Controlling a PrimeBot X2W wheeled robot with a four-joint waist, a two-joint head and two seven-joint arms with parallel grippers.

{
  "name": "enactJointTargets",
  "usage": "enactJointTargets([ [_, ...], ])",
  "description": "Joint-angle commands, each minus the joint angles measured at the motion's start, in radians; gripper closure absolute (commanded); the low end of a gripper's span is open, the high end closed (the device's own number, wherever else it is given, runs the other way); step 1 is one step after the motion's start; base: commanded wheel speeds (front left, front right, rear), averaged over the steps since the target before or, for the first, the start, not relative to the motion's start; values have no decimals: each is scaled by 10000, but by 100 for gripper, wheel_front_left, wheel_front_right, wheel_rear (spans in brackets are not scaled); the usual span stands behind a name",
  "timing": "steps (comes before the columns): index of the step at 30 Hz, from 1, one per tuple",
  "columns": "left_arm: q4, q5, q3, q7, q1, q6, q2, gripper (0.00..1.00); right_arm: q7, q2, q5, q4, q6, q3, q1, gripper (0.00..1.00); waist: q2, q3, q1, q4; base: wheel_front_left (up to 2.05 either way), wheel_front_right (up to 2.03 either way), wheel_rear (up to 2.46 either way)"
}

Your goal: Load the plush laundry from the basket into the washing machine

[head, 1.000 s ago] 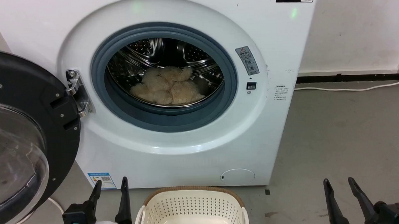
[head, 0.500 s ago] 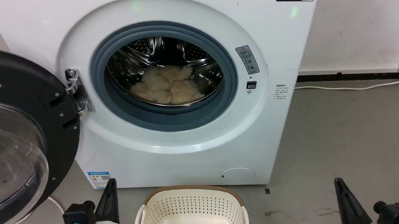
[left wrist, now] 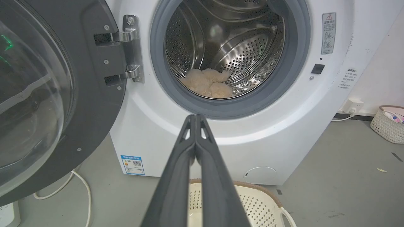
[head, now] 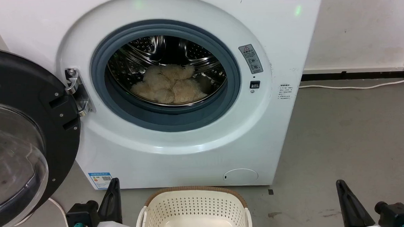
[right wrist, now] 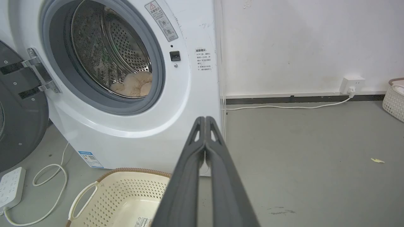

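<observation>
The cream-beige plush laundry (head: 168,85) lies on the floor of the washing machine's (head: 176,142) steel drum, and it is visible through the open port in the left wrist view (left wrist: 206,83) and the right wrist view (right wrist: 134,84). The cream basket (head: 192,211) sits on the floor in front of the washer with nothing plush inside. My left gripper (head: 113,201) is shut and empty at the lower left, left of the basket. My right gripper (head: 345,202) is shut and empty at the lower right, well right of the basket.
The washer's black-rimmed dome door (head: 22,135) stands swung open to the left. A white cable (head: 354,85) runs along the grey floor by the wall. A power strip (right wrist: 11,186) lies left of the basket, and a second small basket (left wrist: 388,123) stands far right.
Both grippers went from open, fingers spread, to shut. The head camera shifted slightly, so the washer sits a little higher in view.
</observation>
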Motion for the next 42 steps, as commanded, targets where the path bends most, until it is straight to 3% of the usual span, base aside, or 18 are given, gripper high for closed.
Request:
enactJointTargets([
  [1,-97,111,77,53,-1,-58,-46,100,40,-1,-74,-65,-1,30,-154,100,0,7,-1,-1,0,0,0],
  [42,-661,1576,929,798,-3,-637,-807,100,784,-2,-722,-427,-4,181,-584,100,0,232,-1,-36,0,0,0],
])
